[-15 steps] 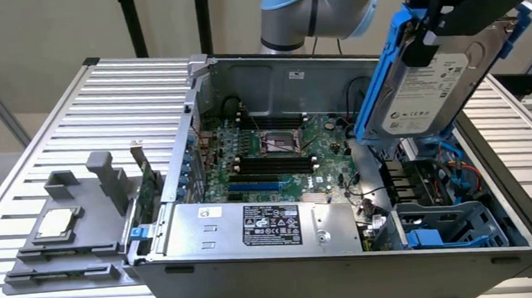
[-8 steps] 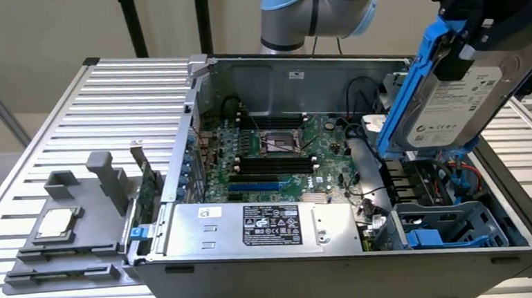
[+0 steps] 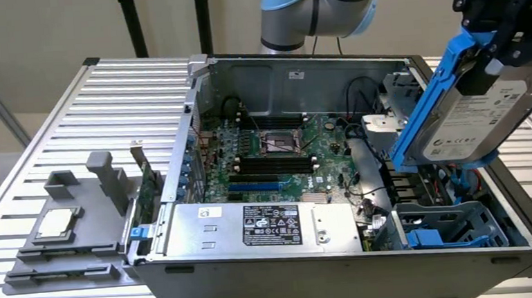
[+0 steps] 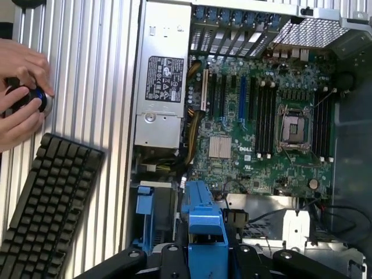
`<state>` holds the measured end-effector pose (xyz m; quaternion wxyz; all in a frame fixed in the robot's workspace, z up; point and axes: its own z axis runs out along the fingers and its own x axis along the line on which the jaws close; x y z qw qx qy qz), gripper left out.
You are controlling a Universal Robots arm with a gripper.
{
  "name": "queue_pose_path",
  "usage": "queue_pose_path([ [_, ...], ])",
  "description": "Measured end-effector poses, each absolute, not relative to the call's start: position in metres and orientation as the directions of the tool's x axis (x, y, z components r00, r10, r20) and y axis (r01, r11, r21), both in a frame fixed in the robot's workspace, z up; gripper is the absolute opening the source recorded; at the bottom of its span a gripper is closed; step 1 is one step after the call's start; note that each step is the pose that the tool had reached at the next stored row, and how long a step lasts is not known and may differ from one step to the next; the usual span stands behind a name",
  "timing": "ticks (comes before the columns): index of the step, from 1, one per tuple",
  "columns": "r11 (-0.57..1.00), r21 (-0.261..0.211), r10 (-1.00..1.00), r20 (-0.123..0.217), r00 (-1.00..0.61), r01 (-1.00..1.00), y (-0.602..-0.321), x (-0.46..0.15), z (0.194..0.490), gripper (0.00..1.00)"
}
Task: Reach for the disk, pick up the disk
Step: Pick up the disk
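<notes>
The disk [image 3: 472, 119], a silver-grey hard drive with a white label and bright blue rails, hangs tilted in the air over the open computer case's right side in the exterior view. My black gripper [image 3: 503, 44] comes down from the upper right and is shut on its upper end. In the wrist view the disk's blue rail [image 4: 203, 224] sits between my fingers [image 4: 168, 261], high above the case's drive bay.
The open case holds a motherboard [image 3: 276, 148], a silver power supply box [image 3: 262, 225] and a blue drive cage [image 3: 447, 229]. A grey fixture with a CPU chip [image 3: 56, 224] lies on the slatted table. A person's hands [image 4: 20, 87] and a black keyboard [image 4: 46, 203] are beside the case.
</notes>
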<state>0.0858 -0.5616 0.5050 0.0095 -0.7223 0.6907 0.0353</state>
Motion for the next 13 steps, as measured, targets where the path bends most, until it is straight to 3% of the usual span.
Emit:
queue_pose_path([
  [13, -0.046, 0.037, -0.997, -0.064, 0.043, -0.998, -0.593, 0.1, 0.502, 0.33],
])
